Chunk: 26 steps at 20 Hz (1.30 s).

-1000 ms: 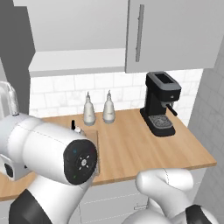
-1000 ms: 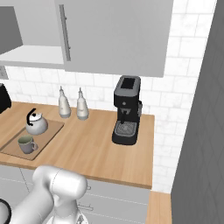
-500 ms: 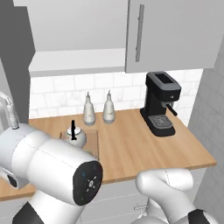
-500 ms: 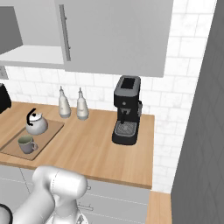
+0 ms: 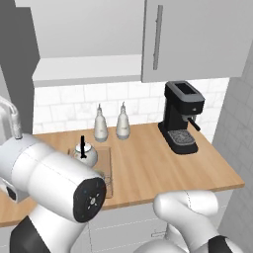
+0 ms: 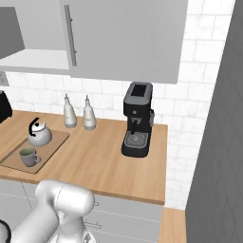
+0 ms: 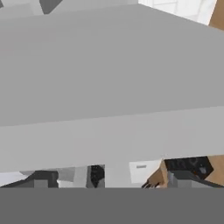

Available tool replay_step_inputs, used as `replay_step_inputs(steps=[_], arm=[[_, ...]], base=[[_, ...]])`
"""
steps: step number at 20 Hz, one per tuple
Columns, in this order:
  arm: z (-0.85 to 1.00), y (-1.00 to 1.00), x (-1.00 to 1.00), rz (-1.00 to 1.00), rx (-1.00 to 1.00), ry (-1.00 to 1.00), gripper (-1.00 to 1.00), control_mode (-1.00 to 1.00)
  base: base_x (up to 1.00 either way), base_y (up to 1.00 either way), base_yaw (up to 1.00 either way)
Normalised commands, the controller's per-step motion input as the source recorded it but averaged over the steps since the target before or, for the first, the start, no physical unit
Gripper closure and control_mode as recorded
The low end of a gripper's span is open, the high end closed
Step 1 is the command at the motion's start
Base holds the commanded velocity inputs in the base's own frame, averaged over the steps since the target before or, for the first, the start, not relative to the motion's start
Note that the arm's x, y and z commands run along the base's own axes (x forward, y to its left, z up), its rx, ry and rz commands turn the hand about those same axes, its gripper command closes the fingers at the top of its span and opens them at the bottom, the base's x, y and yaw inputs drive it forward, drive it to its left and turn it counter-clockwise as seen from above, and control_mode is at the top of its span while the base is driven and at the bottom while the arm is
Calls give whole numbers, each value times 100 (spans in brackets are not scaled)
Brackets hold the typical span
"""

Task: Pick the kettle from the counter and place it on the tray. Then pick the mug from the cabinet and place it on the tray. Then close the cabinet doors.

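Since 1.0 s ago the arm's big white link has dropped lower in the left base view, now covering most of the lower left; the right base view looks unchanged, base parked.

Gripper (image 7: 105, 179): hand view has it pressed close to a flat grey panel (image 7: 109, 78); can't say for certain which panel it is. Finger tips are barely visible at the bottom edge, so I cannot tell whether the jaws are open or closed.

Tray (image 6: 56, 141) lies flat on the counter (image 6: 104, 161), left part of the worktop in the right base view. Mug (image 6: 29, 156) stands upright on the near end of the tray; kettle (image 6: 39, 134) stands upright on the far end, black handle up. Mug and kettle are near each other, not touching. In the left base view the kettle (image 5: 84, 150) shows just above the arm link, and the tray (image 5: 105, 163) edge shows beside it.

Further back: two white bottles (image 6: 78, 113) side by side near the tiled wall, then the black coffee machine (image 6: 137, 119) to their right, well apart from the tray.

Up top: cabinet (image 5: 89, 64) with its white shelf exposed on the left side. Right-hand cabinet door (image 5: 192, 37) sits flush shut, bar handle (image 5: 157, 37) vertical.
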Motion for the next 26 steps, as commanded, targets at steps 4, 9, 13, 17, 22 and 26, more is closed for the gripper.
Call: replay_step_inputs(steps=[4,9,13,17,22,26], arm=[[0,-12,16,-1,2,0,-100,-100],[1,-20,16,-2,1,0,-100,-100],[3,-27,6,-4,0,-2,-100,-100],[4,-46,1,-11,0,-1,-100,-100],[8,-47,11,-14,0,0,-100,-100],[9,-41,30,-13,2,0,-100,-100]], base=[[0,0,0],[0,0,0],[0,0,0],[0,0,0],[0,0,0],[0,0,0]])
